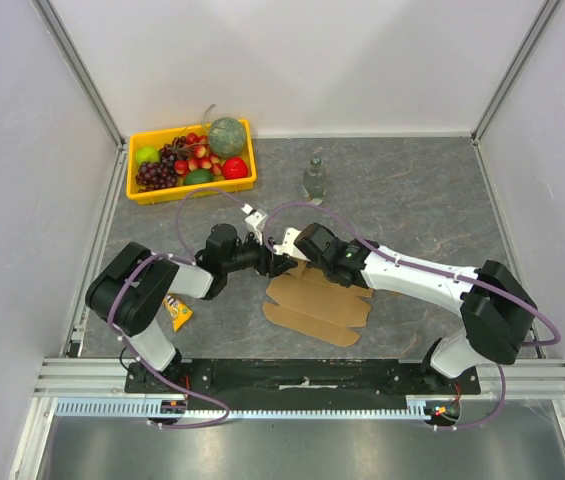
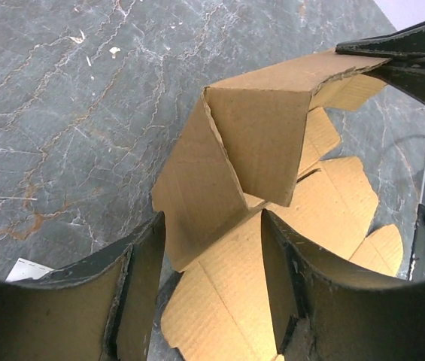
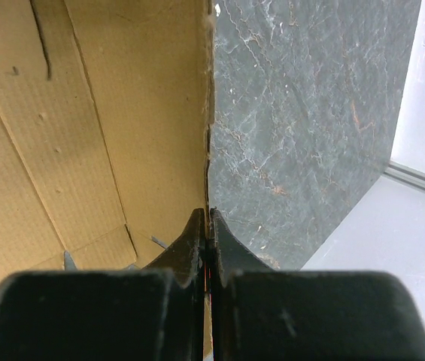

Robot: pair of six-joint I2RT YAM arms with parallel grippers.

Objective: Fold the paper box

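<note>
At table (image 1: 412, 190) centre, the right gripper (image 3: 208, 222) pinches the paper box (image 1: 317, 305) edge. The left gripper (image 2: 212, 226) stands spread around it.

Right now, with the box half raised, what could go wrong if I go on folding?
The right fingers pinch the paper box only at a thin edge; a hard pull may tear it or slip off.
The left fingers stand open around the folded corner, gripping nothing, so the raised panel could spring back flat.
The bottle stands upright just beyond both arms; a wide swing might topple it.
</note>
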